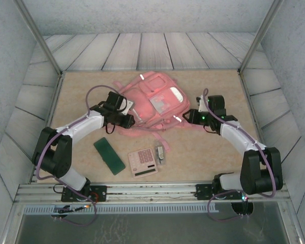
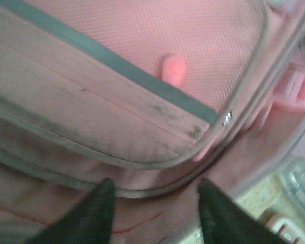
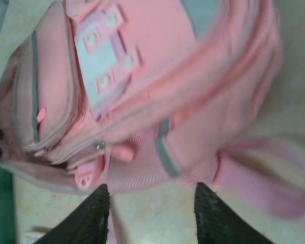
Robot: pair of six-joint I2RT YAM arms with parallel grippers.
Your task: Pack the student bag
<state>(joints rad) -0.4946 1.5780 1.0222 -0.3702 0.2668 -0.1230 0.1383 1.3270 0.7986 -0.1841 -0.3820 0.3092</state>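
Student bag x1 (pink); L pincer & R pincer both agape, empty; calc x1.

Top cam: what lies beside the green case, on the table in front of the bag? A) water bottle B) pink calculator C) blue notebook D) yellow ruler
B: a pink calculator with a keypad lies next to the green case, nearer the arm bases than the student bag.

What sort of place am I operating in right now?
Probably a lab test cell, not a classroom: grey panel walls box in a beige tabletop, a metal rail runs along the near edge, and the student bag and a calculator are laid out.
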